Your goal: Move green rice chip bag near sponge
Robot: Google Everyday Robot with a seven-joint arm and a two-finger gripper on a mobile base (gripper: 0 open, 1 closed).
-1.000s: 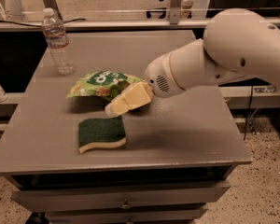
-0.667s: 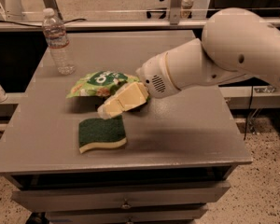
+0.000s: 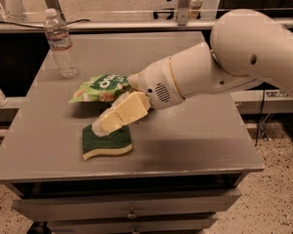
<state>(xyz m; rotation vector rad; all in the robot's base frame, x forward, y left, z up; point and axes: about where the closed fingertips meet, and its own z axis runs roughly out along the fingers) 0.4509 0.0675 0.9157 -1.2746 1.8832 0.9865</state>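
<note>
The white arm (image 3: 244, 52) reaches across the grey table (image 3: 195, 145) from the right. The bag (image 3: 100, 87) lies just behind the gripper (image 3: 101, 126), near the sponge (image 3: 107, 144) but apart from it. It is crinkled light green with a dark round logo. The gripper hangs low over the sponge's top edge; it is open and grasps nothing. This is not the final placing: the empty gripper is still moving above the table.

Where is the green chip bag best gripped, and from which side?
Probably its crinkled end nearest the arm, coming from above: the chip bag lies flat, so only a raised edge offers a pinch. The gripper sits in front of it, over the sponge.
</note>
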